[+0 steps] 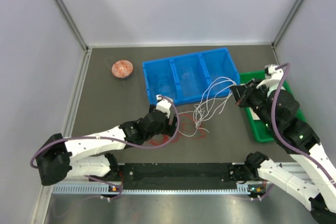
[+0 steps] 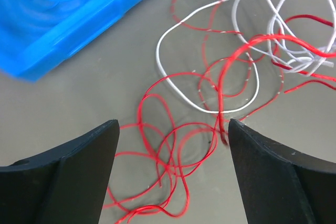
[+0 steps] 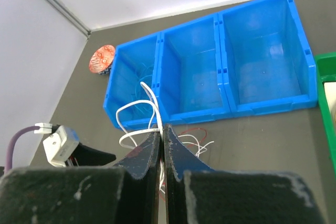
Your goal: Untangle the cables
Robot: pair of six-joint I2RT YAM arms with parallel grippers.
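From above, the right hand (image 1: 237, 94) is clamped on the white cables (image 1: 212, 97). They run from it down to the tangle on the tabletop (image 1: 110, 114), in front of the blue bins (image 1: 189, 56). The red cables (image 1: 184, 132) lie in that tangle, just beside the left hand (image 1: 168, 119). With nothing pinning the red loops, a pull by the right arm would likely drag the whole knot along or tighten the crossings. The left arm reaches forward, low, with a bent elbow. The right arm rears up over the green tray (image 1: 258, 132), its hand pointing left.

In the left wrist view, the fingers (image 2: 79, 171) stand wide apart and hold nothing. Red loops lie on the tabletop below and between them. One red strand arcs up across a white loop. Closing here could gather several loops at once, or catch white along with red.

In the right wrist view, the fingers (image 3: 178, 161) are pressed together, with white loops rising from the pinch. Wire this thin could slip out of the tips under tension.
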